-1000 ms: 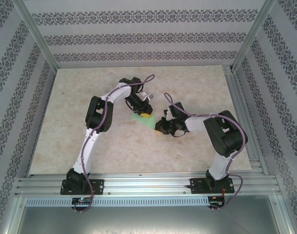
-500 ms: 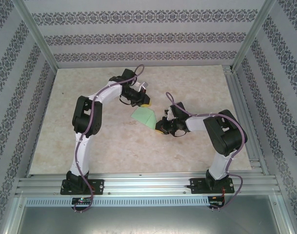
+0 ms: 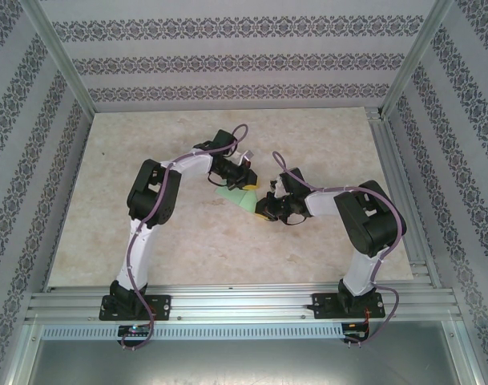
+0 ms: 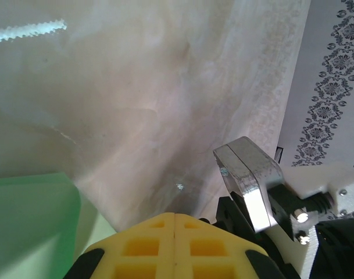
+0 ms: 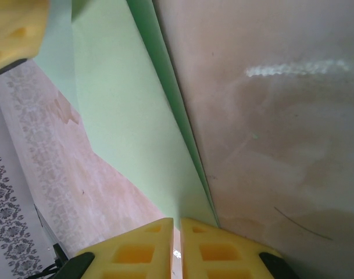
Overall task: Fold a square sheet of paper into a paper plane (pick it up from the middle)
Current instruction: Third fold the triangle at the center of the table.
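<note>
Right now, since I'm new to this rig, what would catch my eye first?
The light-green folded paper mid-table, with both arms bent in over it. The left gripper is shut by its far edge, and the right gripper is slightly open at its right corner.

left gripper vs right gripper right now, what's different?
Jaws: left gripper is fully shut, pads flush; right gripper shows a thin slit.
Contact: right gripper's tips meet the green paper's folded edge, grip unclear; left gripper has the paper off to one side, nothing between its pads.
Place: from above, left gripper sits at the paper's far side, right gripper at its near-right corner.
Shared: yellow pads.
</note>
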Robot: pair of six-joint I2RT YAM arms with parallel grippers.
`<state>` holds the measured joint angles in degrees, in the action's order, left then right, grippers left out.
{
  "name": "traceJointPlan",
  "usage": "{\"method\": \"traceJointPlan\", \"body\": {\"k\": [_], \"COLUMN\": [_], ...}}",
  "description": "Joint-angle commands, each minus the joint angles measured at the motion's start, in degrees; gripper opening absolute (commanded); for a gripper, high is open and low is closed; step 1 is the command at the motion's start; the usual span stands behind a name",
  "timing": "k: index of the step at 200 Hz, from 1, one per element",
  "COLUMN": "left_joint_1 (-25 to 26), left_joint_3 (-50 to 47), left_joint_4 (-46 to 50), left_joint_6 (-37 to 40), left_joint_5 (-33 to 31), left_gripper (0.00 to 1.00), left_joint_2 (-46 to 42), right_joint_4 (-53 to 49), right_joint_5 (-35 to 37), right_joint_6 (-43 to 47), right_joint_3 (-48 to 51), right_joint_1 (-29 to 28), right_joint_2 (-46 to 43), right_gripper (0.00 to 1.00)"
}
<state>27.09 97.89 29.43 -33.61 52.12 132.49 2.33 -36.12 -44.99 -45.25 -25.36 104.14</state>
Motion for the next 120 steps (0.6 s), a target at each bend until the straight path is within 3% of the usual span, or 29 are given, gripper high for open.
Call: {"method": "traceJointPlan", "body": {"k": [1, 120], "left_joint_1": [0.43, -1.18], "left_joint_3": [0.04, 9.12], "left_joint_4": [-1.38, 7.46], "left_joint_6": [0.2, 7.6], "left_joint_5": [-1.74, -6.72], "left_gripper": [0.02, 0.03], "left_joint_2": [1.61, 7.21], "right_joint_4": [-1.87, -3.17], "right_joint_5": [5.36, 6.06], "right_joint_6": [0.1, 0.61], "right_joint_3": [1.42, 1.92], "right_joint_1": [-0.4, -0.39], "right_joint_2": [4.14, 4.93], "right_gripper": [0.13, 0.12]}}
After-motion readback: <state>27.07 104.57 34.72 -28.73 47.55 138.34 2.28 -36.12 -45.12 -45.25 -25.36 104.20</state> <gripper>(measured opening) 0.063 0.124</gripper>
